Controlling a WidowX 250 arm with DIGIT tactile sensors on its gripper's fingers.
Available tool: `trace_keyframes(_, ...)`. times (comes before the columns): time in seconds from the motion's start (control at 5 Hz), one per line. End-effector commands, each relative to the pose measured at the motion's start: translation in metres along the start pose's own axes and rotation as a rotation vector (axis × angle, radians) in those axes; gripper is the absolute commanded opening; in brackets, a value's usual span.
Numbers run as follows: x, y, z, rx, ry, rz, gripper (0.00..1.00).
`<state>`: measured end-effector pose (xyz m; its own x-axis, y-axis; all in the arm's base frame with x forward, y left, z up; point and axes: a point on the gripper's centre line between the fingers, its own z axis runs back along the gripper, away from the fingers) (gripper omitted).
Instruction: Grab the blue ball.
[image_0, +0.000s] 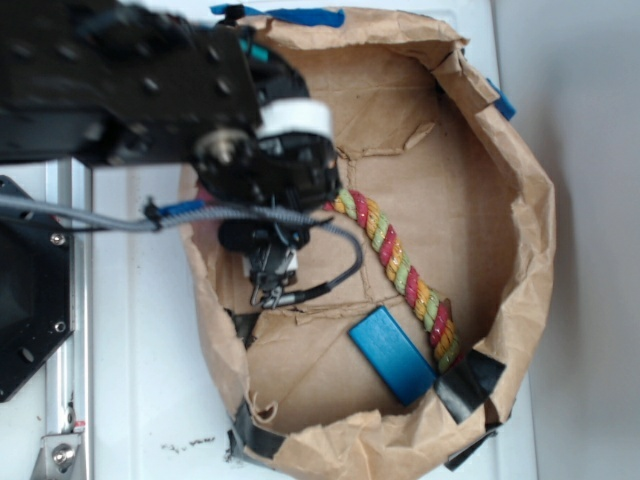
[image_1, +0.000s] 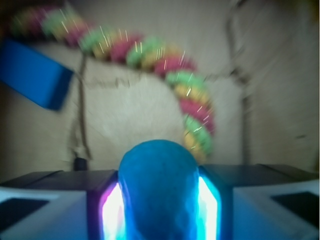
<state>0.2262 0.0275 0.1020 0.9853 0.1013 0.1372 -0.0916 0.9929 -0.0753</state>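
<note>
In the wrist view the blue ball (image_1: 158, 190) fills the gap between my two glowing pads (image_1: 111, 210), squeezed on both sides. My gripper (image_1: 159, 220) is shut on it. From the exterior view the arm and gripper (image_0: 272, 262) hang over the left part of the brown paper bag (image_0: 520, 200), and the ball itself is hidden under the wrist there. The bag's floor shows blurred behind the ball.
A braided red, yellow and green rope (image_0: 400, 270) (image_1: 165, 62) runs diagonally across the bag floor. A flat dark-blue block (image_0: 392, 354) (image_1: 34, 75) lies near the rope's lower end. The bag's crumpled walls ring the space; a grey cable (image_0: 100, 215) trails left.
</note>
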Motion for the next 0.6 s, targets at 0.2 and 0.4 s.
trace_keyframes(0.2,0.0221,0.0072,0.0655,-0.055,-0.062,0.003,0.0)
trace_keyframes(0.4,0.0215,0.0062,0.0604,-0.03,-0.061,0.001,0.0)
